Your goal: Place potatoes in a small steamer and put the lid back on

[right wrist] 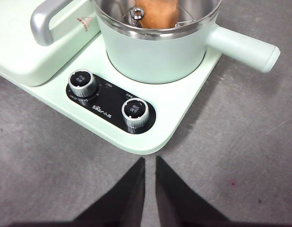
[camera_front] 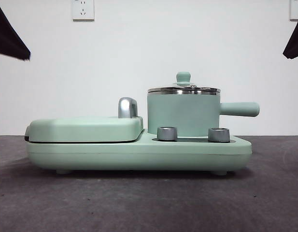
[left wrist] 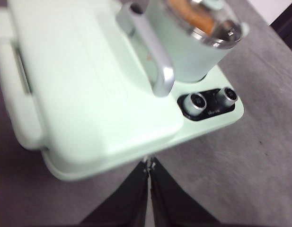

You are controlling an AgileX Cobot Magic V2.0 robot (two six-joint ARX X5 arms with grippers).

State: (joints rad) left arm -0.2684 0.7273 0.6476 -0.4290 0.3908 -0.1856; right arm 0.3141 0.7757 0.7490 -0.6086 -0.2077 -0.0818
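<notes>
- Front view shows the small steamer (camera_front: pixel 183 115) standing on the right half of the green cooker base (camera_front: pixel 139 154), its straight handle (camera_front: pixel 239 109) pointing right, with the lid (camera_front: pixel 183 87) seated level on the steel rim, knob up.
- The potatoes (right wrist: pixel 157 13) lie inside the pot, an orange-brown lump seen through the glass in both wrist views.
- By this layout both parts of the task look done; I judge the step in hand is the pull-back, and the next move calls only for keeping the arms clear of the pot.
- The left gripper (left wrist: pixel 149 165) hangs above the near edge of the base by the griddle cover (left wrist: pixel 89 85), jaws pressed together on nothing.
- The right gripper (right wrist: pixel 149 163) hangs over the table (right wrist: pixel 240 161) just near of the two dials (right wrist: pixel 135 112), jaws almost touching, also empty.
- Edges to mind: the chrome handle (camera_front: pixel 128 107) left of the pot and the side handle jutting right.
- Bare table lies near and on both sides of the base, leaving room to retreat.
</notes>
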